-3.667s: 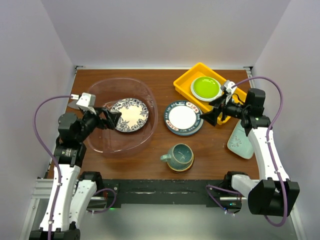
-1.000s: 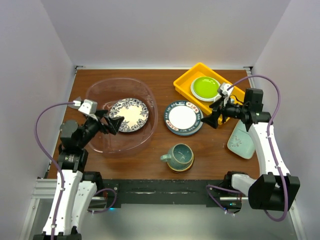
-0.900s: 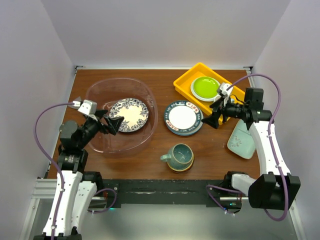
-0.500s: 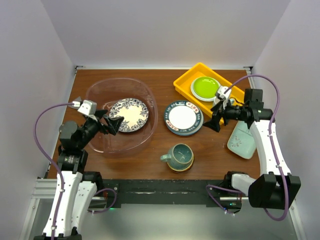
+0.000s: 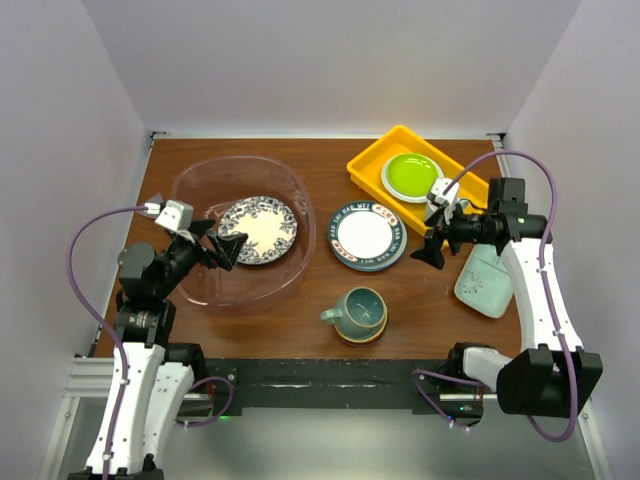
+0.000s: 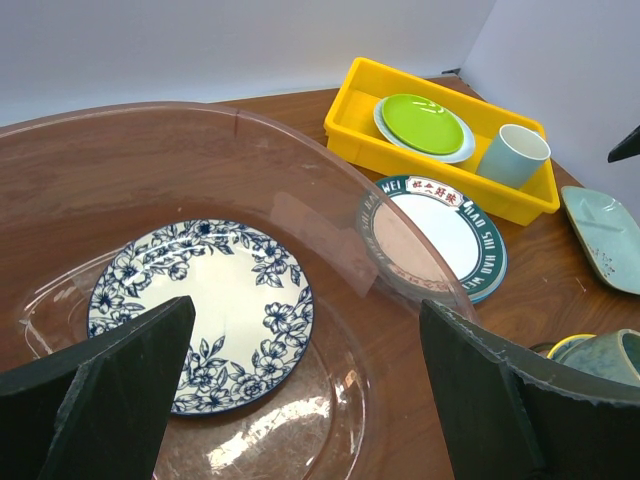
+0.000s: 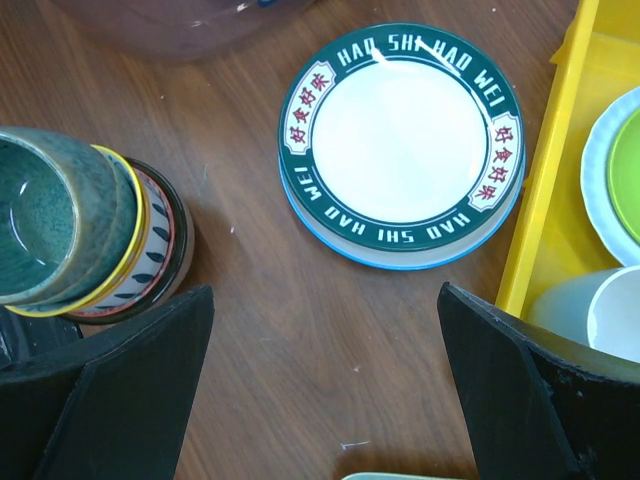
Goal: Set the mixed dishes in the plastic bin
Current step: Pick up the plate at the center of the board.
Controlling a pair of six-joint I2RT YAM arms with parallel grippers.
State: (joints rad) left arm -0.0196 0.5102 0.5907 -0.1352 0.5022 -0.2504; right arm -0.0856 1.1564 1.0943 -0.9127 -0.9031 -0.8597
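The right hand (image 5: 431, 250), spread wide and empty, hangs just right of the lettered plate (image 5: 366, 236), much nearer it than the left hand (image 5: 222, 246).

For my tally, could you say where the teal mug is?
Top view, centre front: the teal mug sits on stacked bowls, in front of the lettered plate.

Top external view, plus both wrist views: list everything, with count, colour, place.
table: one, brown wood
plastic bin: one, clear pinkish, table's left
floral plate: one, blue-white, inside bin
lettered plate: one, green-rimmed, centre, atop blue-edged plate
teal mug: one, near centre, nested in small bowls
small bowls: apparently two, yellow-rimmed and patterned
mint dish: one, right edge
yellow tray: one, far right
lime-green plate: one, in tray, on white plate
white cup: one, in tray
left gripper: one, black, open, over bin
right gripper: one, black, open, right of lettered plate
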